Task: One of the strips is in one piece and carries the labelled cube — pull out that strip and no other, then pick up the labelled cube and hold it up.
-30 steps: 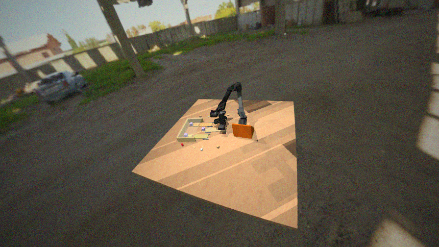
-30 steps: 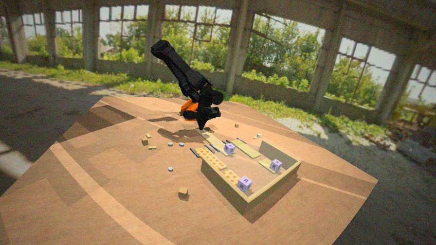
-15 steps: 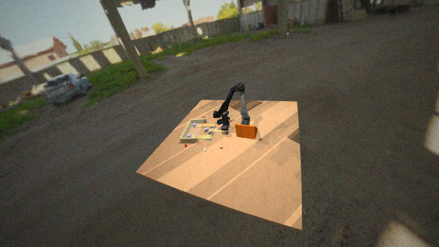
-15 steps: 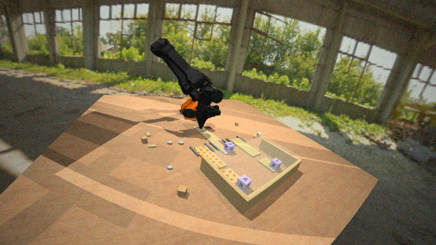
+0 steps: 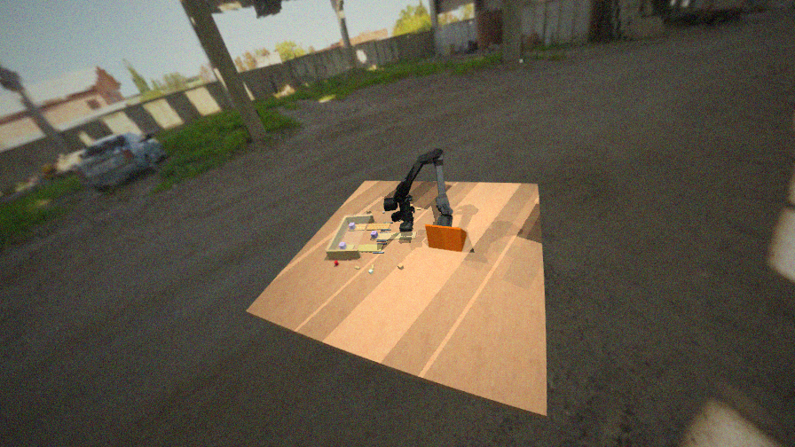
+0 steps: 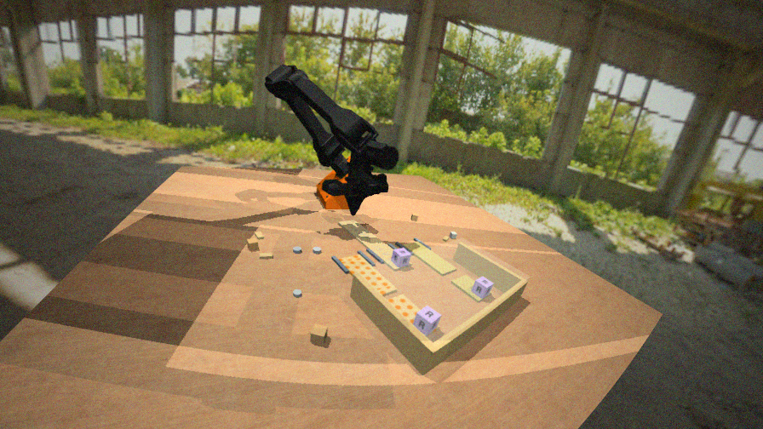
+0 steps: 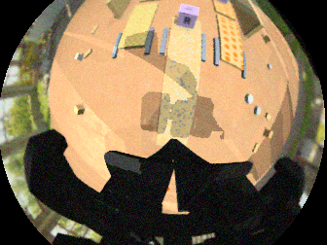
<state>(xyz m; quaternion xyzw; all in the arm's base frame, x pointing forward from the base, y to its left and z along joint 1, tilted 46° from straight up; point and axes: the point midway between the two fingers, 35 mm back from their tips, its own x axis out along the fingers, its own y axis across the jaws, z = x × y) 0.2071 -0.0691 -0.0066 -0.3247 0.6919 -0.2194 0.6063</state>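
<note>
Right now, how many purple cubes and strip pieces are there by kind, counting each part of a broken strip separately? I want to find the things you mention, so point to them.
Purple cubes lettered R (image 5: 350,226) (image 5: 373,234) (image 5: 342,246) (image 6: 401,258) (image 6: 482,288) (image 6: 427,320) (image 7: 188,17): 3
Orange-dotted strip pieces (image 5: 381,226) (image 6: 373,277) (image 6: 403,306) (image 7: 230,44): 2
Plain yellow strip pieces (image 5: 369,248) (image 6: 433,259) (image 6: 464,284) (image 7: 140,24): 2
Speckled strip, in one piece (image 5: 397,237) (image 6: 377,248) (image 7: 182,49): 1
Total: 8

Blk arm (image 5: 410,178) (image 6: 325,109), chunky segs, rounded jts; blk gripper (image 5: 406,226) (image 6: 354,208) (image 7: 173,141) w/ tapered tip, grey patch one side.
</note>
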